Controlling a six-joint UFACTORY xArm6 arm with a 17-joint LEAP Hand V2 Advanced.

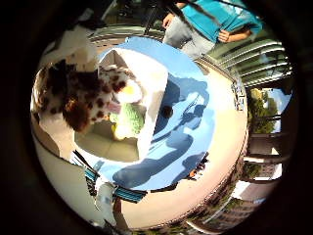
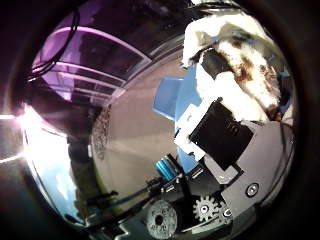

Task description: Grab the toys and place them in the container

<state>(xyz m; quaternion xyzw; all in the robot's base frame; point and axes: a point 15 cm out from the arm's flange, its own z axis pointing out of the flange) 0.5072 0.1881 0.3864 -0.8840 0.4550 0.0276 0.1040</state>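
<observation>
A white plush toy with brown spots fills the near side of the little finger side palm view, close to the palm. It hangs over the edge of a cream container that holds a green toy and a yellow piece. In the thumb side palm view my hand has its black and white fingers curled against the same spotted plush toy.
The container stands on a round blue table on tan ground. The table and the ground also show in the thumb side palm view. A railing runs beyond the table's far edge.
</observation>
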